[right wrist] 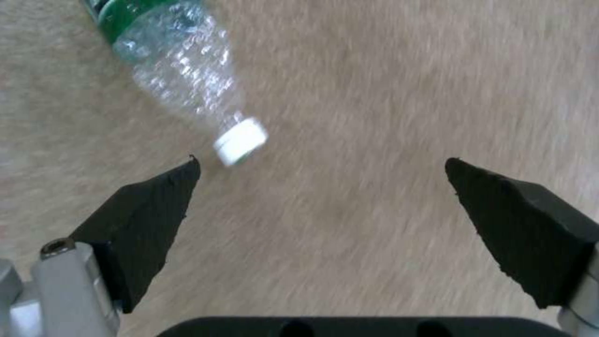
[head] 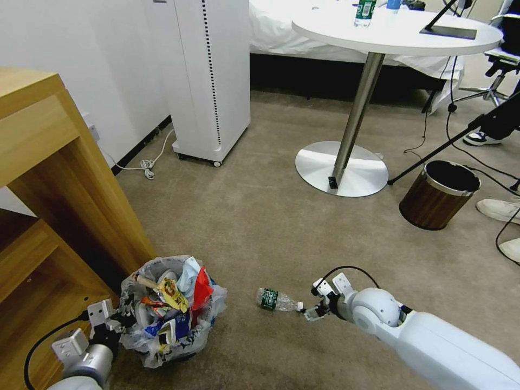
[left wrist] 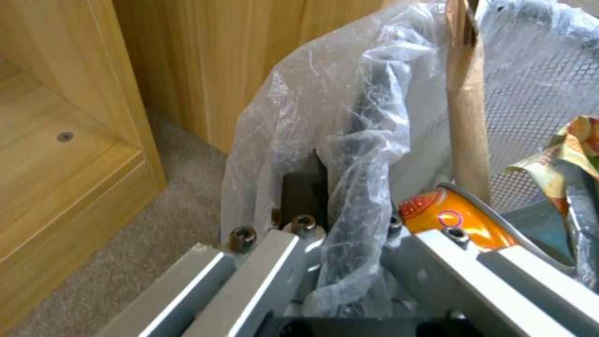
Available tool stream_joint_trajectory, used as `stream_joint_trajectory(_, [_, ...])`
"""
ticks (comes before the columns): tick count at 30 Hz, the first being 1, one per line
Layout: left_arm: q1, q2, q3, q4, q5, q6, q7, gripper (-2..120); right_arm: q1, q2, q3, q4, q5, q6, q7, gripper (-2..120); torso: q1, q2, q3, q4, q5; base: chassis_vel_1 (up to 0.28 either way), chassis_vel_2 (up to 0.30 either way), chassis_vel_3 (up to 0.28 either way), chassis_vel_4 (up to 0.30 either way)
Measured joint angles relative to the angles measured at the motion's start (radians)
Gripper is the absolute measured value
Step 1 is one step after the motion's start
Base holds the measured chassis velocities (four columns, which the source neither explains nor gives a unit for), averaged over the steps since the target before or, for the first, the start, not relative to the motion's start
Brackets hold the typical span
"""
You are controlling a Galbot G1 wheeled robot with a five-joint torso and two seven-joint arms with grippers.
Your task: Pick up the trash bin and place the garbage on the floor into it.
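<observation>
The trash bin (head: 154, 349), black with a crinkly plastic liner, stands on the floor (head: 260, 227) at the lower left. It is heaped with garbage: red wrappers, a mask, a paper-wrapped stick (left wrist: 468, 117), an orange can (left wrist: 449, 220). My left gripper (head: 116, 322) is shut on the bin's bag-covered rim (left wrist: 368, 154), one finger inside and one outside. A clear green-labelled bottle (head: 277, 299) lies on the carpet to the bin's right. My right gripper (head: 314, 311) is open just beyond its white cap; the black fingertips (right wrist: 143, 220) flank the cap end of the bottle (right wrist: 181, 79) without touching it.
A wooden cabinet (head: 49, 179) stands close behind the bin on the left. A white floor unit (head: 211, 81), a round table's metal base (head: 341, 168), a brown metal-rimmed bin (head: 437, 194), cables and a person's shoes (head: 495, 208) sit farther off. Open carpet lies between.
</observation>
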Motion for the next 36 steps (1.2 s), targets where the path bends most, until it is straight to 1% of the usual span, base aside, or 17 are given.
stream_joint_trajectory(1, [0.005, -0.005, -0.002, 0.0, 0.002, -0.003, 0.001, 1, 0.045, 0.028, -0.043, -0.059, -0.048, 0.031, -0.038, 100, 0.0, 0.0, 0.0, 0.0003, 0.0005, 0.0, 0.0, 0.0, 0.0])
stream_joint_trajectory(2, [0.005, -0.005, -0.002, 0.0, 0.002, -0.003, 0.001, 1, 0.045, 0.028, -0.043, -0.059, -0.048, 0.031, -0.038, 100, 0.0, 0.0, 0.0, 0.0003, 0.0005, 0.0, 0.0, 0.0, 0.0])
stream_joint_trajectory(4, [0.008, -0.01, -0.003, -0.001, 0.005, -0.006, 0.001, 1, 0.079, 0.066, -0.088, -0.109, -0.068, 0.067, -0.037, 100, 0.0, 0.0, 0.0, 0.0008, 0.0004, 0.0, 0.0, 0.0, 0.0])
stream_joint_trajectory(7, [0.009, -0.009, -0.003, -0.003, 0.004, -0.007, 0.002, 1, 0.088, 0.082, -0.11, -0.127, -0.073, 0.079, -0.034, 100, 0.0, 0.0, 0.0, 0.0008, 0.0003, 0.0, 0.0, 0.0, 0.0])
stream_joint_trajectory(8, [0.009, -0.006, -0.005, -0.007, 0.001, -0.007, 0.002, 1, 0.092, 0.096, -0.142, -0.145, -0.077, 0.104, -0.023, 100, 0.0, 0.0, 0.0, 0.0002, 0.0003, 0.0, 0.0, 0.0, 0.0])
stream_joint_trajectory(12, [0.006, 0.001, -0.008, -0.008, -0.005, -0.007, 0.002, 1, 0.109, 0.121, -0.195, -0.175, -0.081, 0.123, -0.012, 100, 0.0, 0.0, 0.0, 0.0001, 0.0002, 0.0, 0.0, 0.0, 0.0])
stream_joint_trajectory(16, [0.002, -0.002, -0.007, -0.008, -0.005, -0.007, 0.001, 1, 0.127, 0.143, -0.226, -0.207, -0.09, 0.141, -0.007, 100, 0.0, 0.0, 0.0, 0.0004, 0.0003, 0.0, 0.0, 0.0, 0.0])
stream_joint_trajectory(18, [0.0, -0.006, -0.004, -0.006, -0.005, -0.007, 0.001, 1, 0.138, 0.163, -0.251, -0.245, -0.099, 0.161, -0.003, 100, 0.0, 0.0, 0.0, 0.0003, 0.0, 0.0, 0.0, 0.0, 0.0])
stream_joint_trajectory(24, [0.002, -0.009, -0.002, -0.01, -0.005, -0.007, 0.001, 1, 0.133, 0.2, -0.274, -0.307, -0.121, 0.201, 0.015, 100, 0.0, 0.0, 0.0, 0.0002, 0.0002, 0.0, 0.0, 0.0, 0.0])
stream_joint_trajectory(26, [0.003, -0.009, -0.002, -0.01, -0.005, -0.007, 0.001, 1, 0.129, 0.211, -0.277, -0.325, -0.122, 0.213, 0.024, 97, 0.0, 0.0, 0.0, 0.0003, 0.0005, 0.0, 0.0, 0.0, 0.0])
stream_joint_trajectory(27, [0.004, -0.009, -0.002, -0.01, -0.005, -0.008, 0.001, 1, 0.127, 0.222, -0.277, -0.343, -0.126, 0.222, 0.032, 91, 0.0, 0.0, 0.0, 0.0003, 0.0003, 0.0, 0.0, 0.0, 0.0])
stream_joint_trajectory(29, [0.004, -0.009, -0.002, -0.012, -0.006, -0.008, 0.001, 1, 0.125, 0.232, -0.279, -0.356, -0.127, 0.233, 0.041, 83, 0.0, 0.0, 0.0, 0.0003, 0.0003, 0.0, 0.0, 0.0, 0.0])
stream_joint_trajectory(30, [0.004, -0.009, -0.002, -0.012, -0.006, -0.008, 0.001, 1, 0.125, 0.232, -0.279, -0.356, -0.127, 0.233, 0.041, 83, 0.0, 0.0, 0.0, 0.0003, 0.0003, 0.0, 0.0, 0.0, 0.0])
stream_joint_trajectory(32, [0.002, -0.009, -0.003, -0.013, -0.007, -0.009, 0.001, 1, 0.123, 0.232, -0.281, -0.352, -0.127, 0.239, 0.043, 73, 0.0, 0.0, 0.0, -0.0001, -0.0001, 0.0, 0.0, 0.0, 0.0])
stream_joint_trajectory(34, [0.001, -0.009, -0.002, -0.013, -0.007, -0.009, 0.001, 1, 0.122, 0.231, -0.281, -0.35, -0.126, 0.241, 0.044, 71, 0.0, 0.0, 0.0, 0.0, 0.0, 0.0, 0.0, 0.0, 0.0])
stream_joint_trajectory(35, [0.0, -0.008, -0.002, -0.012, -0.007, -0.01, 0.001, 1, 0.121, 0.228, -0.28, -0.349, -0.127, 0.246, 0.052, 64, 0.0, 0.0, 0.0, 0.0004, 0.0005, 0.0, 0.0, 0.0, 0.0])
stream_joint_trajectory(36, [-0.001, -0.008, -0.001, -0.011, -0.007, -0.011, 0.001, 1, 0.12, 0.226, -0.279, -0.347, -0.127, 0.248, 0.054, 59, 0.0, 0.0, 0.0, 0.0006, 0.0005, 0.0, 0.0, 0.0, 0.0])
